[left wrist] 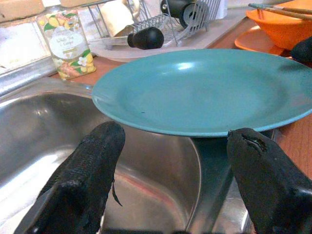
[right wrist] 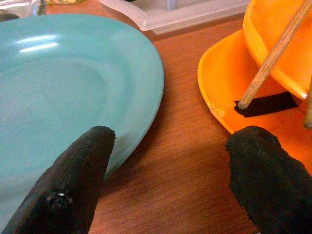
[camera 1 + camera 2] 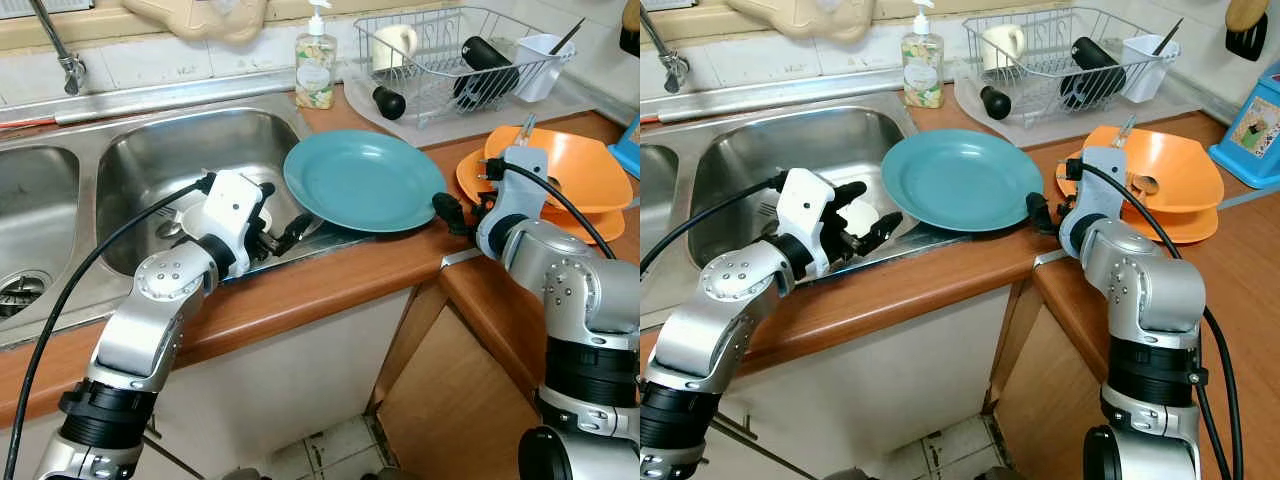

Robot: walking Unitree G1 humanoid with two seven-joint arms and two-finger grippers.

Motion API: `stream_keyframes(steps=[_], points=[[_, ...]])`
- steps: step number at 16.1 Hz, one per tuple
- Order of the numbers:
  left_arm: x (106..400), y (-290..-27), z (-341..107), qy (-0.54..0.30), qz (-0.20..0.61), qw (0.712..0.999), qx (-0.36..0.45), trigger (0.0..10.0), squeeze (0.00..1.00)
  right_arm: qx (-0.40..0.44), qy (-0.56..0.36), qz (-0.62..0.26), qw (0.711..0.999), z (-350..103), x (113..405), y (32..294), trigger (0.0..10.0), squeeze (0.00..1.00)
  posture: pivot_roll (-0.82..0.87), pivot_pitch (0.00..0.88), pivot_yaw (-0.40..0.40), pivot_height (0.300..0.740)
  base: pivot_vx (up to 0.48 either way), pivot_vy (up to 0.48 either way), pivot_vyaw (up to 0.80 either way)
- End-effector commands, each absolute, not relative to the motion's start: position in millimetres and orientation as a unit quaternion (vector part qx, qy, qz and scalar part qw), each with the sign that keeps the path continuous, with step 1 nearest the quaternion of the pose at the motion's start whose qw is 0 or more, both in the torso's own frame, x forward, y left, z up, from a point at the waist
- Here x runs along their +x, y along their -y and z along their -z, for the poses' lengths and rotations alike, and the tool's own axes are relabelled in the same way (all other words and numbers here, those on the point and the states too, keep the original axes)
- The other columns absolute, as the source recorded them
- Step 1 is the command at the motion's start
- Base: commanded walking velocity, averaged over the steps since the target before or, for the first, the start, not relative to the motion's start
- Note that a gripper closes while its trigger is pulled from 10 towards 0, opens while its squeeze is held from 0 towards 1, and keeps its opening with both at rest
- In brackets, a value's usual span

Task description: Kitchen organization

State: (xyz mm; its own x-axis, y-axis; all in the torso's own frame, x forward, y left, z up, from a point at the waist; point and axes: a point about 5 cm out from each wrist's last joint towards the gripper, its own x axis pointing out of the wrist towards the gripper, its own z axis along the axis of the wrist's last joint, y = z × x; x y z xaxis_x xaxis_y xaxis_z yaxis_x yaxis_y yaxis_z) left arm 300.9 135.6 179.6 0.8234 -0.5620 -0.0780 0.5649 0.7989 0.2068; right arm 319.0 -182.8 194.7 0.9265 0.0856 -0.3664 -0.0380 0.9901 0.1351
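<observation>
The teal plate (image 3: 363, 180) is lying on the counter, overhanging the sink (image 3: 150, 160). My left gripper (image 3: 862, 222) is hovering spread at the plate's sink-side rim, my right gripper (image 3: 455, 212) spread opposite, both gripping nothing.

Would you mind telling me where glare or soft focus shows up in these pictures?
Left wrist view: a highlight on the teal plate, and the left hand looks soft up close. Right wrist view: two bright streaks on the plate, and the right hand is blurred. Left eye view: the steel sink gleams; focus is fairly sharp.
</observation>
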Motion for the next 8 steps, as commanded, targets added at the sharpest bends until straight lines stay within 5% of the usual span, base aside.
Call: stream_keyframes(steps=[1,4,5,6,8], points=[[299.5,-135.9,-179.6,-0.008,0.294,0.949,0.118,10.0,0.00,0.069,-0.179,-0.045,0.980,-202.3,317.5,181.4,10.0,1.00,-0.08,0.000,0.000,0.740,0.000,0.000,0.00],[300.0,-134.0,-177.0,-0.011,0.296,0.948,0.121,10.0,0.00,0.078,-0.183,-0.038,0.979,-201.1,316.2,182.9,10.0,1.00,-0.08,0.000,-0.001,0.740,0.000,0.000,0.00],[300.3,-133.0,-177.5,-0.010,0.297,0.947,0.119,10.0,0.00,0.070,-0.179,-0.027,0.981,-200.6,316.9,185.2,10.0,0.24,-0.08,0.000,0.000,0.740,0.000,0.000,0.00],[300.4,-132.8,-177.8,-0.010,0.297,0.947,0.119,10.0,0.00,0.073,-0.180,-0.022,0.981,-199.5,317.1,186.3,10.0,0.00,-0.08,0.000,0.000,0.740,0.000,0.000,0.00],[300.3,-134.3,-177.8,-0.010,0.297,0.947,0.120,10.0,0.00,0.084,-0.192,-0.019,0.978,-195.8,317.3,186.7,10.0,0.00,-0.08,0.000,-0.003,0.740,0.000,0.000,0.00]])
